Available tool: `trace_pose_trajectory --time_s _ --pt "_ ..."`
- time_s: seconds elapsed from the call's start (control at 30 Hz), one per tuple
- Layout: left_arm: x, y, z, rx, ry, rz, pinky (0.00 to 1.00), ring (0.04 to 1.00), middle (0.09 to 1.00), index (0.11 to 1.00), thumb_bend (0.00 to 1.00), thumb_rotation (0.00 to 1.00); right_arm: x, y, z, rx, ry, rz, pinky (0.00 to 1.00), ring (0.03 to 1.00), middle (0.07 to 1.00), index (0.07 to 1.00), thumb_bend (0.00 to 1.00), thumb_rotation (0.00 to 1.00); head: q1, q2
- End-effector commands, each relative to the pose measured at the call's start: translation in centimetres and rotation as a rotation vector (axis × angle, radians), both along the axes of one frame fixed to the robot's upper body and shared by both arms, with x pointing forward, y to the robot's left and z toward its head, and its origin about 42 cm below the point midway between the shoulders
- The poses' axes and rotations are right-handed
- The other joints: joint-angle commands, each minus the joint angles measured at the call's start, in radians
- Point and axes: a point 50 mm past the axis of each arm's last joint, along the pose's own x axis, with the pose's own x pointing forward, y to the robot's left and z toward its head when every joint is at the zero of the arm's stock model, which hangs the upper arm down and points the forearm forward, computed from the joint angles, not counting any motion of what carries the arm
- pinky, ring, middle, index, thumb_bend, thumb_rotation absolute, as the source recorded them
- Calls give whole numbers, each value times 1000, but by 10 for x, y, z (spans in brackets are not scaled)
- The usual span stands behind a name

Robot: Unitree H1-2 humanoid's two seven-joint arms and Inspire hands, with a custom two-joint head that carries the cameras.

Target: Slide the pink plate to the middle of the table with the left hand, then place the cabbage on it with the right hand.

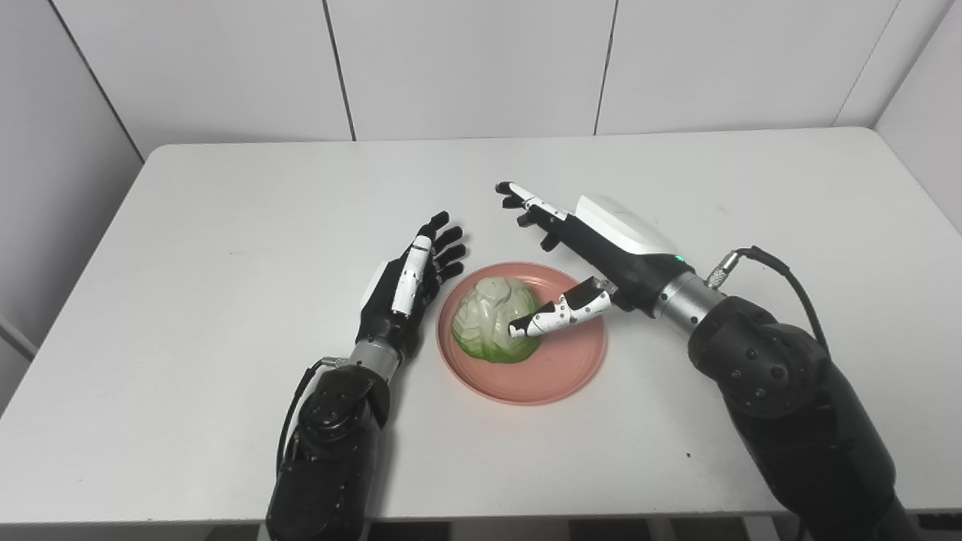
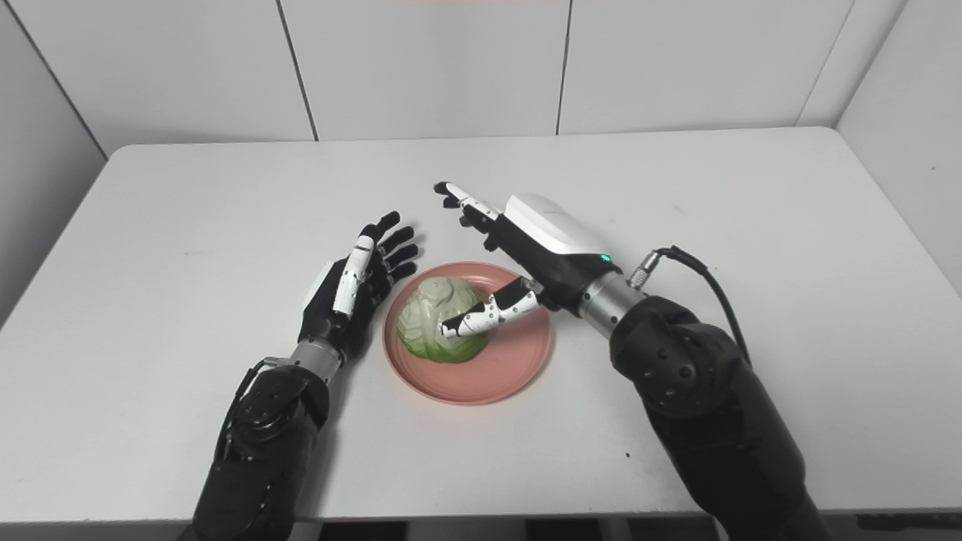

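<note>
Cabbage [image 1: 496,318] on pink plate [image 1: 560,368] (thumb-occluded)

The pink plate [image 2: 481,376] sits near the middle of the white table [image 2: 676,225], with the cabbage [image 2: 432,319] resting on its 10 o'clock part. The right hand [image 2: 526,248] hovers at the plate's 1 o'clock, fingers spread, thumb lying across the cabbage. The left hand [image 2: 353,289] waits spread just beside the plate at 9 o'clock.
</note>
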Motion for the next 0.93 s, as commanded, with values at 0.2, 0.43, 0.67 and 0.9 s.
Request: trace_pose_trajectory --time_s 0.2,0.43,0.67,0.9 --pt "-7 3 -11 5 41 -15 896 911 930 922 430 1000 -5 -24 8 202 -113 -147 746 860 918 986 1000 439 -9 -10" --pt "-19 12 -11 46 -36 19 968 967 981 978 403 1000 -22 -38 -56 472 29 -370 951 987 996 1000 776 986 -14 -10" --pt "-36 20 -10 85 -108 47 1000 1000 1000 1000 415 1000 -28 -40 -89 677 182 -398 1000 1000 1000 1000 519 1000 -8 -8" --pt "-58 32 -10 96 -120 82 1000 1000 1000 1000 418 1000 -32 -39 -100 712 180 -433 1000 1000 1000 1000 263 1000 -13 -15"
